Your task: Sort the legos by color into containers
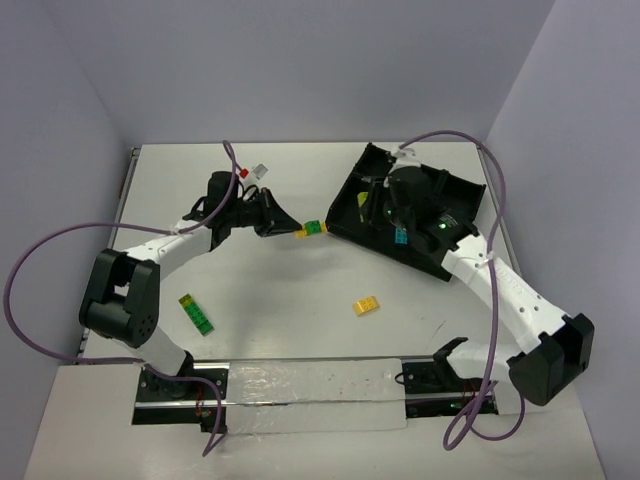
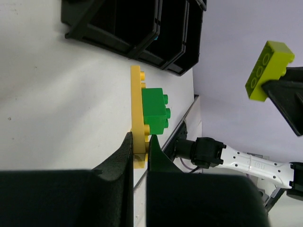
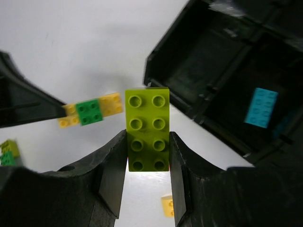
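My left gripper (image 1: 292,231) (image 2: 139,142) is shut on the end of a yellow plate (image 2: 137,101) that carries a green brick (image 2: 154,111), well above the table just left of the tray. This stack (image 1: 312,229) (image 3: 90,112) also shows in the other two views. My right gripper (image 3: 147,158) (image 1: 385,205) is shut on a lime-green brick (image 3: 147,127) (image 2: 269,70), held in the air near the tray's left edge. The black divided tray (image 1: 462,188) (image 3: 189,61) (image 2: 137,28) holds a cyan brick (image 3: 261,107) (image 1: 400,236) in one compartment.
A green and lime stack (image 1: 197,313) (image 3: 8,152) lies on the table at the left front. A yellow brick (image 1: 366,306) (image 3: 167,205) lies at the middle front. Small red and white bits (image 1: 255,172) are part of the left arm's wrist. Purple cables loop beside both arms.
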Controlling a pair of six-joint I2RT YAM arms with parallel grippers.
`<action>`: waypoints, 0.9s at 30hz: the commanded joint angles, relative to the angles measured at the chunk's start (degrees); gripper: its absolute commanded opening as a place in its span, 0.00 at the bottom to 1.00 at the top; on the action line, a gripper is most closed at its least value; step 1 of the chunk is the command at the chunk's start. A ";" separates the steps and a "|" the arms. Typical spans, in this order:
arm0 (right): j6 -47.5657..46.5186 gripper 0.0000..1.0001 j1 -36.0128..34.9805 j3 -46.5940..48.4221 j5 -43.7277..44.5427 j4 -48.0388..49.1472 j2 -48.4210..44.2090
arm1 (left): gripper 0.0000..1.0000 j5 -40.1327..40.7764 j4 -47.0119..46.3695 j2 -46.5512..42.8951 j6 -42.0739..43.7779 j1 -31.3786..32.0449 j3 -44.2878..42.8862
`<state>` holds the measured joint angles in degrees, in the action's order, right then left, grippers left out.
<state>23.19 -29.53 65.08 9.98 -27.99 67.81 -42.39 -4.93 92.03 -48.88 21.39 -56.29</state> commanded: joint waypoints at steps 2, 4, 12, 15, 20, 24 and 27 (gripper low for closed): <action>1.70 0.00 0.61 0.68 0.73 1.46 2.01 | 0.00 1.95 -0.67 0.32 -0.50 0.32 -3.73; 1.50 0.00 0.62 2.83 1.62 1.11 4.16 | 0.00 2.55 0.11 0.19 -0.21 0.32 -4.47; -0.08 0.00 2.15 11.13 8.24 0.21 20.60 | 0.00 4.75 0.69 -2.99 -0.62 0.32 -3.28; -1.42 0.00 2.58 14.13 8.13 0.32 25.43 | 0.00 5.24 1.90 -3.43 -0.01 0.32 -4.01; -1.30 0.06 3.08 17.62 8.65 -0.14 31.76 | 0.00 5.56 3.52 -4.05 0.54 0.32 -4.35; -1.39 0.19 3.34 18.94 8.48 -0.40 34.05 | 0.00 5.65 3.87 -4.49 0.54 0.32 -4.09; -1.47 0.58 3.34 20.64 7.44 -1.22 34.92 | 0.00 6.08 4.14 -5.32 0.72 0.32 -3.74</action>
<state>22.32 -26.65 81.28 16.75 -29.02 102.15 -37.20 -0.85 90.14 -48.88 21.39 -58.39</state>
